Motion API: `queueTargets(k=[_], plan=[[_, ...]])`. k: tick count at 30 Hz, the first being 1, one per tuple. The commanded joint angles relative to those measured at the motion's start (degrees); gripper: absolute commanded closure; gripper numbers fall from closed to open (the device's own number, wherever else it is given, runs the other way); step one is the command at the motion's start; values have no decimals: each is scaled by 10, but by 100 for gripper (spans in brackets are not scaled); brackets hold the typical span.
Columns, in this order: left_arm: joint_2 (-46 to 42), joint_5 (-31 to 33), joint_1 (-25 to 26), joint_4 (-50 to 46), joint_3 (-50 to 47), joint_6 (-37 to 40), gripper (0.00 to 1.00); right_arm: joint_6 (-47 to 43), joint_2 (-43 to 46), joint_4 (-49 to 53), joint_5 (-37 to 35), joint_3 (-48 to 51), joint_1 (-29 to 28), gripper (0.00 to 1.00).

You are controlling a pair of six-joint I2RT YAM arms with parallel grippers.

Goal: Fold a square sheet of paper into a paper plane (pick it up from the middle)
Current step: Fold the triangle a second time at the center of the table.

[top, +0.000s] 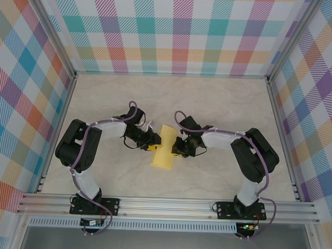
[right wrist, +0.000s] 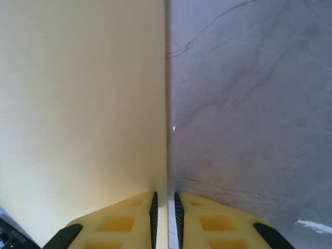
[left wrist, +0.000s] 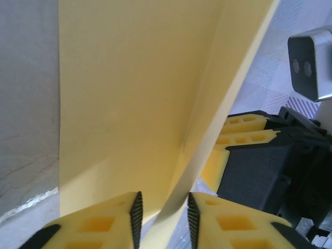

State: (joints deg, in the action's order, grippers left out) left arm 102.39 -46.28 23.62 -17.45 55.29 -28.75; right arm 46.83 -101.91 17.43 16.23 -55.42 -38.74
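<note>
Square sheet of paper, folded to a narrow strip: broad face up over middle of table, one flap raised at left gripper; contact with table surface not determinable. Left gripper, just left of table middle: straddles the fold, left pads narrowed with a gap visible; cannot tell whether clamped. Right gripper, just right of table middle: opening at the sheet edge, right pads with a gap between them. Judged risks: torn or skewed crease from uneven pulling; slip toward table from a loose left hold. Keep tension equal.
</note>
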Motion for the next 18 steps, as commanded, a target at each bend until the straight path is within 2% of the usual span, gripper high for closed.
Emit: queueTargets(k=[1, 6, 8, 9, 12, 18], plan=[[-11, -5, 5, -4, 0, 7, 76, -23, 23, 40, -22, -23, -1, 75], [-20, -7, 5, -13, 3, 11, 78, -29, 112, 47, -85, -1, -32, 61], [-28, -3, 4, -18, 3, 15, 71, -32, 141, 69, -142, 4, -61, 55], [-31, -4, 4, -18, 3, 15, 70, -33, 152, 81, -172, 5, -81, 53], [-31, -29, 4, -5, 2, 10, 62, -24, 169, 86, -234, 18, -133, 49], [-38, -58, 4, 30, -5, -4, 55, 11, 173, 68, -310, 36, -218, 48]])
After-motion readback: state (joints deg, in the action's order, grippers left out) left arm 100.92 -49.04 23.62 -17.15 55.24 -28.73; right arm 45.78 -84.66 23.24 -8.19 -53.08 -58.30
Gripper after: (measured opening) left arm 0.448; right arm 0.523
